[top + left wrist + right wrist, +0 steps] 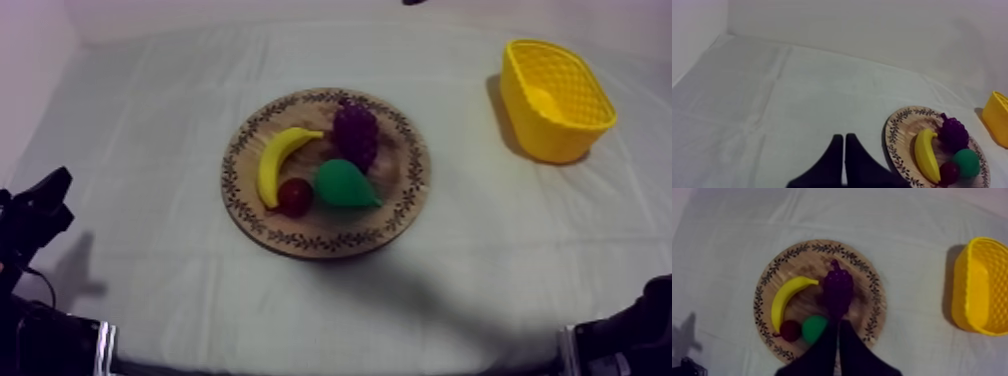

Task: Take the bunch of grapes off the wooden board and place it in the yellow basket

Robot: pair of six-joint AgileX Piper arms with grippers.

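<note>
At the far left of the top view the left arm (pixel 35 215) sits low at the edge of the desk (pixel 150 130), well apart from the fruit. The left jaws are closed on nothing. In the left wrist view their two black fingers (pixel 834 160) lie together as a narrow wedge above bare cloth, near the rim of the wooden board (pixel 325 245).

The board lies in the middle of the desk. On it, from the left, there is the curved banana (pixel 275 160). At its near end is the small red fruit (pixel 295 196), which touches the green pear (pixel 343 185). The bunch of grapes (pixel 356 133) lies on the far side of the board, behind the pear and just beside the far tip of the banana. Nothing holds it.

The right jaws are closed too, with nothing between them. In the right wrist view the fingers (pixel 852 348) make one wedge above the board, and their tips point at the near end of the grapes, next to the pear. Whether they touch the fruit, I cannot tell.

Further right, the yellow basket (pixel 545 140) stands upright near the far right corner, well apart from the board. The right arm (pixel 630 335) shows low at the right edge.
</note>
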